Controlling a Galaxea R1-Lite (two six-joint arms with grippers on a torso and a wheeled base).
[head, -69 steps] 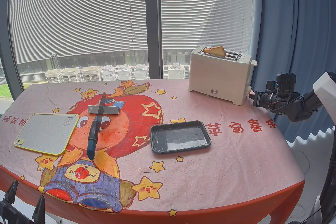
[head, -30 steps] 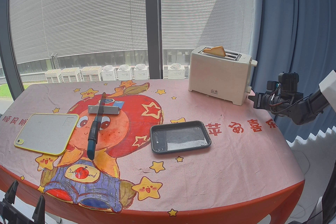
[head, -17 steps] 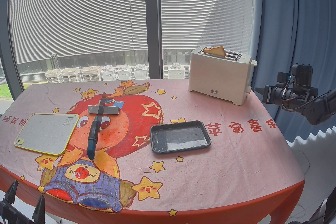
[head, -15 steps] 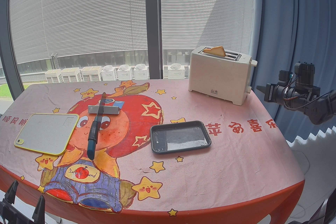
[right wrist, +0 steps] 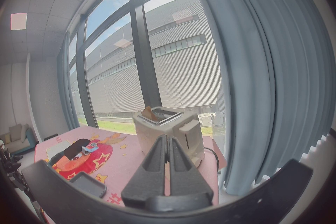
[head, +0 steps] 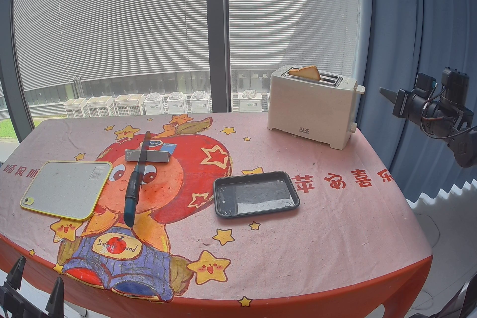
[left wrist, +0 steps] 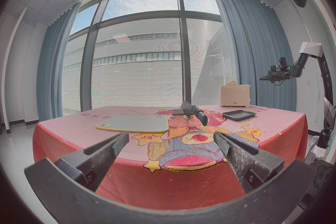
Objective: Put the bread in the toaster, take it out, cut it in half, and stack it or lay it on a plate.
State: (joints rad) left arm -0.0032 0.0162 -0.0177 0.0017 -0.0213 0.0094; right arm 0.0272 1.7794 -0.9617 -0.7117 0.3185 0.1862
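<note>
A slice of bread (head: 305, 72) sticks up from the left slot of the white toaster (head: 313, 105) at the back right of the table. My right gripper (head: 385, 93) hangs in the air to the right of the toaster, about level with its top, apart from it. In the right wrist view the right gripper (right wrist: 167, 139) is shut and empty, pointing at the toaster (right wrist: 143, 133) and the bread (right wrist: 149, 112). My left gripper (left wrist: 171, 154) is open and empty, low before the table's front left corner. A dark plate (head: 256, 194) lies mid-table.
A blue-handled knife (head: 135, 180) leans on a small grey rest (head: 147, 155) at centre left. Beside it to the left lies a yellow-rimmed cutting board (head: 67, 189). A blue curtain (head: 422, 36) hangs close behind the right arm. The table's front right is bare cloth.
My right gripper has moved up and to the right, from beside the toaster's lower right end to the height of its top. The bread, the knife and the plate have stayed put.
</note>
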